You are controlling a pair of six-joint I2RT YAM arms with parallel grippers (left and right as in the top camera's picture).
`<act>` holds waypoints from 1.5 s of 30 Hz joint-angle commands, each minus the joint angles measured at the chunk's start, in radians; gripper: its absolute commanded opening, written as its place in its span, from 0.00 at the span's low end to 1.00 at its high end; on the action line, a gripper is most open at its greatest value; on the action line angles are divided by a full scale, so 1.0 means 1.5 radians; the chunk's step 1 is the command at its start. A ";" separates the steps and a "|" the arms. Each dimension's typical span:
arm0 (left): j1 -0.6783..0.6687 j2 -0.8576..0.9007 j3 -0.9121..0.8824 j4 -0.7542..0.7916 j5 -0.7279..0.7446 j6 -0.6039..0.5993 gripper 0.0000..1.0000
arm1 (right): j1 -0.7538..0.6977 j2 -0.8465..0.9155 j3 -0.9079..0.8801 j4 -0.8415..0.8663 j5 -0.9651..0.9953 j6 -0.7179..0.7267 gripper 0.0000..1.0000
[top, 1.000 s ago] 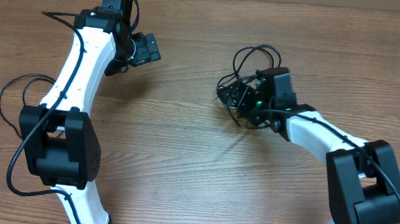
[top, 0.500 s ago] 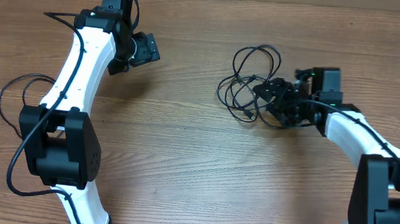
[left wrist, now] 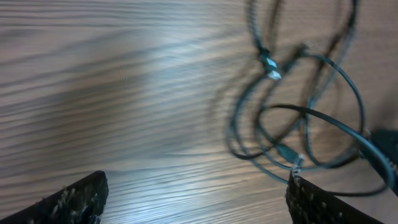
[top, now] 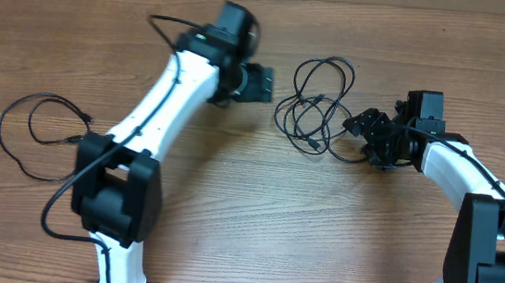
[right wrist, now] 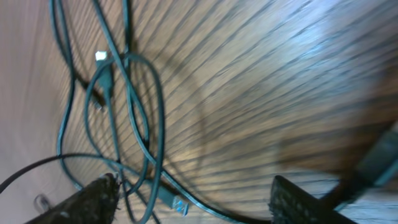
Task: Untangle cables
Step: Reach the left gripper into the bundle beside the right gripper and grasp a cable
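A loose tangle of thin black cables (top: 314,110) lies on the wooden table, right of centre. My left gripper (top: 270,84) is open and empty just left of the tangle. In the left wrist view the cables (left wrist: 292,124) lie ahead and to the right of the open jaws (left wrist: 196,190). My right gripper (top: 362,133) is open at the tangle's right edge. In the right wrist view cable loops (right wrist: 124,93) and a plug (right wrist: 177,204) lie between and beside the spread fingers (right wrist: 193,196), not clamped.
Another thin black cable (top: 35,130) lies in a loop at the table's left side, beside the left arm's base. The far table edge (top: 386,6) runs along the top.
My left arm has swung right, from the far left to just beside the tangle. My right gripper has drawn back to the right and the tangle now lies spread out.
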 commanded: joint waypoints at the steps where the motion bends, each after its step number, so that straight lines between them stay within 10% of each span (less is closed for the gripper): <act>1: -0.035 0.012 -0.006 0.022 0.007 0.019 0.90 | 0.000 -0.011 -0.003 0.004 0.039 0.014 0.70; 14: -0.112 0.012 -0.006 0.133 0.007 -0.037 0.84 | 0.041 0.036 -0.004 0.039 0.036 0.051 0.63; 45: -0.153 0.090 -0.007 0.173 0.007 -0.093 0.86 | 0.073 0.036 -0.004 0.061 0.069 0.050 0.08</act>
